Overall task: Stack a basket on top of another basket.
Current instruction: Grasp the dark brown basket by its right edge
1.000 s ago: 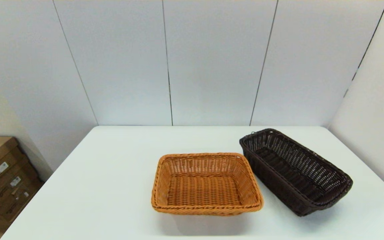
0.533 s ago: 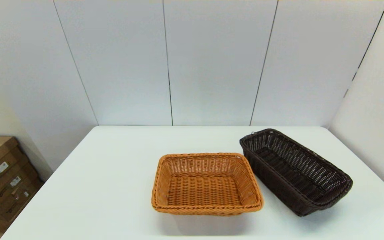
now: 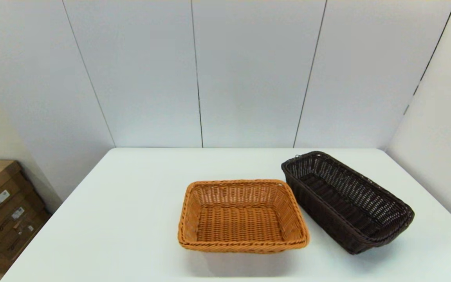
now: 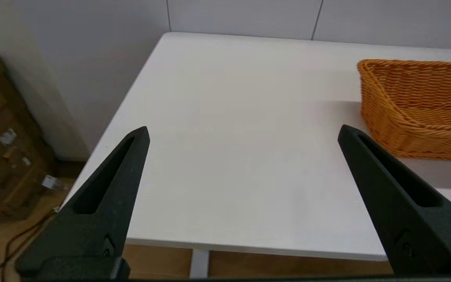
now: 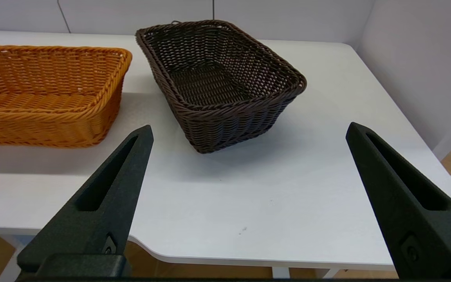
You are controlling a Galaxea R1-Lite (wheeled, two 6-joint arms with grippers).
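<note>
The dark brown wicker basket (image 3: 347, 201) sits on the white table (image 3: 131, 219) at the robot's right, angled, just beside the orange-tan wicker basket (image 3: 242, 215) (both upright, neither stacked). The left gripper (image 4: 243, 133) hangs at the table's near left edge, fingers spread wide and holding nothing. The right gripper (image 5: 249, 131) hangs before the dark basket, likewise released. Cardboard boxes (image 3: 2, 211) stand on the floor at left.

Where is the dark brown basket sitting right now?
In the head view the dark brown basket sits on the white table, toward the robot's right, angled, just right of the orange-tan basket and unstacked.
</note>
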